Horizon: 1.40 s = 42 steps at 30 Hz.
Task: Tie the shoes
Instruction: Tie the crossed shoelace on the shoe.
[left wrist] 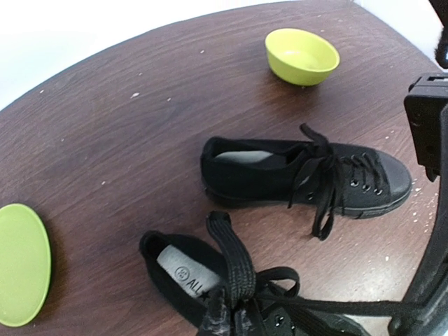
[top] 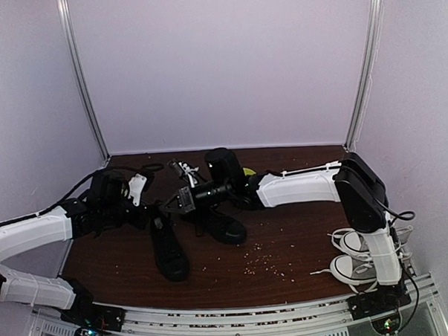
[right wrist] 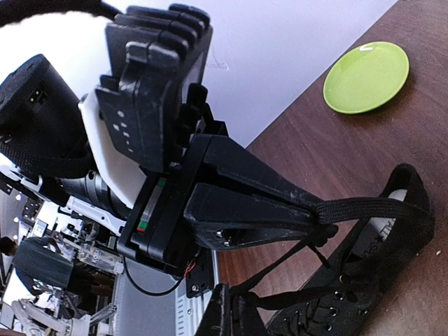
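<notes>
Shoes: both black, on the dark table (top: pixel 300 217). Near shoe (top: pixel 170 252) lies left of centre, toe toward the near edge. Far shoe (top: pixel 225 229) lies just right of it, apart, its laces loose.

Left gripper (right wrist: pixel 323 213): jaws pinched tight on a flat lace (right wrist: pixel 371 205) of the near shoe, lifted above its opening.

Right gripper (top: pixel 179 203): closed, reaching in from the right over the same shoe. A thin taut strand (left wrist: pixel 336 304) runs from the eyelets to its tip and looks held there.

Green bowl (left wrist: pixel 302 56) and green plate (left wrist: pixel 21 262) stand farther back. White-laced sneakers (top: pixel 354 255) sit at the near right and crumbs (top: pixel 261 259) are scattered mid-table.
</notes>
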### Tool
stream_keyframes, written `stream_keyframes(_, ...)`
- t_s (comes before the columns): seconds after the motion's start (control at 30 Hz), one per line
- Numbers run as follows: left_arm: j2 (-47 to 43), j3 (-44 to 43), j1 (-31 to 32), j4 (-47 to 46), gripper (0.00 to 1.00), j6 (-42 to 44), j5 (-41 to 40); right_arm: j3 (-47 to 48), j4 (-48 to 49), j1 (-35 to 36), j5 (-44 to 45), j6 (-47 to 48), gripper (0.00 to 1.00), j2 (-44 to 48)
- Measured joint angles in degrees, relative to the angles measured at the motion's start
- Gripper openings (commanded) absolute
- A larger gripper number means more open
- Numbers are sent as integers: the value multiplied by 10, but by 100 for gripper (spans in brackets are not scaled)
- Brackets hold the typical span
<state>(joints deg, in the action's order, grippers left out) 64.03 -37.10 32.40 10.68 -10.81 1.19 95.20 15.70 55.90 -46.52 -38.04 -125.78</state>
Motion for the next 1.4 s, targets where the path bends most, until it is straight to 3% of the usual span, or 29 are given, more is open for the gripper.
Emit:
stream_keyframes(0.33,13,0,2,-37,0,-1,24,0,30,-6,-13,-115,0,11)
stream_keyframes(0.57,40,0,2,-68,0,-5,37,-41,10,-19,-13,-113,0,38)
stream_keyframes(0.77,54,2,8,-74,0,-5,43,-7,-213,-26,16,9,2,86)
stream_keyframes(0.9,76,16,-1,-54,0,-6,19,69,-403,-25,66,132,12,124)
stream_keyframes(1.03,86,20,0,-40,0,-7,14,87,-516,-28,149,219,20,148)
stream_keyframes(1.23,86,20,0,-40,0,-7,9,47,-549,-24,197,280,29,141)
stream_keyframes(1.4,86,20,0,-37,0,-8,5,-10,-434,18,183,316,33,128)
